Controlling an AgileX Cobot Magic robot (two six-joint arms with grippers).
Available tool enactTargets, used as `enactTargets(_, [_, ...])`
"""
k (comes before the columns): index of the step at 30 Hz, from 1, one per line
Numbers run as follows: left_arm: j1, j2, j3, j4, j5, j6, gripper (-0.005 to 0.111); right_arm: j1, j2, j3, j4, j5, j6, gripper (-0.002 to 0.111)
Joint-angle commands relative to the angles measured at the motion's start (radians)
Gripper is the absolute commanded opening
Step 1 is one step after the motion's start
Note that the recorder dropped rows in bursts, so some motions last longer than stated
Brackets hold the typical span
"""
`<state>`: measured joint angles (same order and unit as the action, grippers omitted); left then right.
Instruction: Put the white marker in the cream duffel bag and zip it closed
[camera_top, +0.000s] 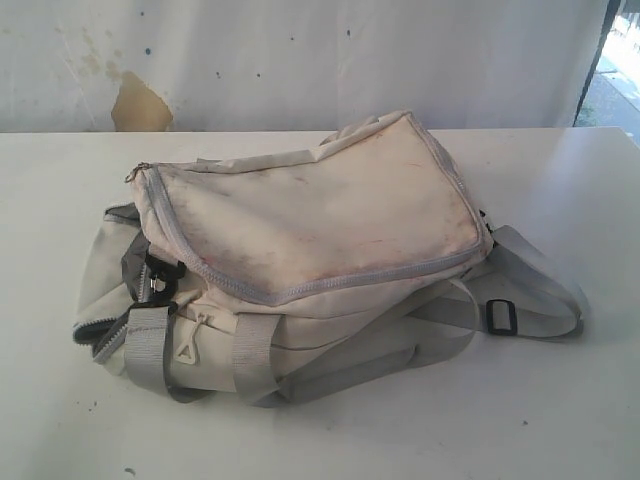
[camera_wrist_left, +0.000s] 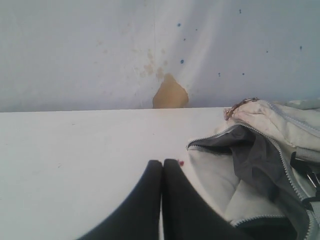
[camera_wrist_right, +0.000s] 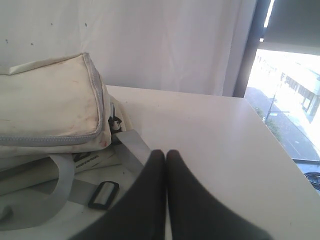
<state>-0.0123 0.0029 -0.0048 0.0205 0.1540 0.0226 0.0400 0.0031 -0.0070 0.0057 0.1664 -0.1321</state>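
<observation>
The cream duffel bag lies in the middle of the white table, smudged with dirt, its grey-zippered top flap lying over it. Its left end gapes open, showing dark grey lining. The white marker is not visible in any view. Neither arm appears in the exterior view. My left gripper is shut with nothing between its black fingers, well above the table, short of the bag's open end. My right gripper is shut and holds nothing, well above the table, short of the bag's grey strap and black buckle.
The white table runs to a white curtain wall with a tan patch. A dark window frame stands at the right. The grey shoulder strap loops out on the bag's right.
</observation>
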Motion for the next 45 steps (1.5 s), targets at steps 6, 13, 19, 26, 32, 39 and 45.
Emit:
enactTargets(6, [0.000, -0.003, 0.005, -0.020, 0.004, -0.016, 0.000, 0.001, -0.003, 0.007, 0.002, 0.003, 0.006, 0.000])
enactTargets(13, [0.000, -0.003, 0.005, -0.020, 0.004, -0.016, 0.000, 0.001, -0.003, 0.007, 0.002, 0.005, 0.006, 0.000])
enactTargets(19, [0.000, -0.003, 0.005, -0.020, 0.004, -0.016, 0.000, 0.001, -0.003, 0.007, 0.002, 0.005, 0.006, 0.000])
enactTargets(26, [0.000, -0.003, 0.005, -0.020, 0.004, -0.016, 0.000, 0.001, -0.003, 0.007, 0.002, 0.005, 0.006, 0.000])
enactTargets(32, [0.000, -0.003, 0.005, -0.020, 0.004, -0.016, 0.000, 0.001, -0.003, 0.007, 0.002, -0.004, 0.083, 0.000])
enactTargets(39, [0.000, -0.003, 0.005, -0.020, 0.004, -0.016, 0.000, -0.001, -0.003, 0.007, -0.028, -0.016, 0.132, 0.000])
enactTargets(45, [0.000, -0.003, 0.005, -0.020, 0.004, -0.016, 0.000, -0.001, -0.003, 0.007, -0.028, -0.014, 0.132, 0.000])
